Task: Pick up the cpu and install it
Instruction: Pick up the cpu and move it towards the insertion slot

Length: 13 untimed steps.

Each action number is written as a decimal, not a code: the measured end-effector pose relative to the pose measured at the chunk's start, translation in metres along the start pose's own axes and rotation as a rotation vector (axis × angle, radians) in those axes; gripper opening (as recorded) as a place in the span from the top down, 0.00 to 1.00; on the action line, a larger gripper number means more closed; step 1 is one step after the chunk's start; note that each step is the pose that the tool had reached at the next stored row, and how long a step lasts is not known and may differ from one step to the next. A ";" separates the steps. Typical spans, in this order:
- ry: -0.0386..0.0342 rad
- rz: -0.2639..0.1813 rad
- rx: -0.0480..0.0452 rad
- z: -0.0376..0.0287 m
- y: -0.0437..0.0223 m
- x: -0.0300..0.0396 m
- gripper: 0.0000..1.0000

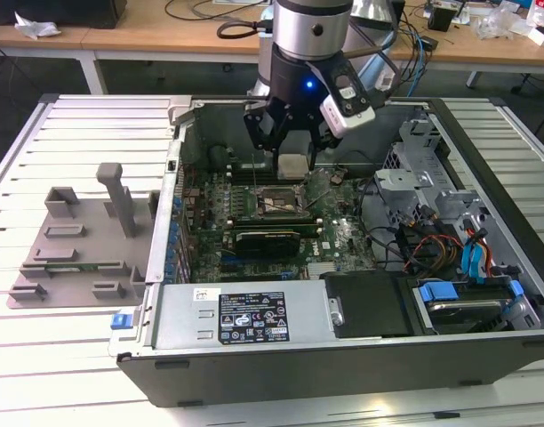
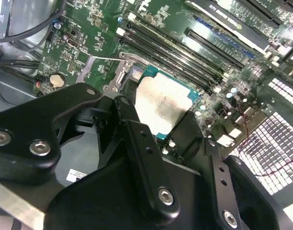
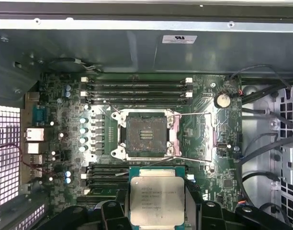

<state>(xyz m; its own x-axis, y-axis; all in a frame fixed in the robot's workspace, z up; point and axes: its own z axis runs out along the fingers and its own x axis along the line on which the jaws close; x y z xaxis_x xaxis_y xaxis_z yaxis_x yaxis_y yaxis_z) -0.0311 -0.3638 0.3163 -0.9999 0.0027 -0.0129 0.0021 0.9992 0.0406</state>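
My gripper (image 1: pixel 292 158) is shut on the cpu (image 1: pixel 292 166), a flat square chip with a silvery top and a green edge. It hangs inside the open computer case, just above the motherboard. In the first wrist view the cpu (image 3: pixel 156 196) sits between the black fingers (image 3: pixel 113 212), a short way from the open black socket (image 3: pixel 146 135), whose thin wire levers are swung out. The second wrist view shows the cpu (image 2: pixel 161 103) clamped by its edges between the fingers (image 2: pixel 134 127), its smeared top facing the camera. In the exterior view the socket (image 1: pixel 276 204) lies just below the gripper.
The case (image 1: pixel 254 320) lies open on a slatted white table. Memory slots (image 3: pixel 137 91) flank the socket, and a coin cell (image 3: pixel 223 99) sits nearby. Cables and drive bays (image 1: pixel 450 249) crowd the exterior view's right. A gray fixture plate (image 1: pixel 76 240) lies outside on the left.
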 end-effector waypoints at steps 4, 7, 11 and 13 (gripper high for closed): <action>0.0000 0.000 0.0001 0.0042 0.0045 -0.0003 0.45; 0.0001 -0.002 0.0000 0.0066 0.0107 -0.0002 0.45; 0.0003 -0.007 0.0000 0.0098 0.0178 0.0006 0.45; 0.0005 -0.011 -0.0001 0.0114 0.0200 0.0017 0.45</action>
<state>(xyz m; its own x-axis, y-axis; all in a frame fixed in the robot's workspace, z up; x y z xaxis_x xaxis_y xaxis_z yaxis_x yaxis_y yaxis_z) -0.0326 -0.3434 0.3057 -0.9999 -0.0079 -0.0129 -0.0084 0.9991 0.0405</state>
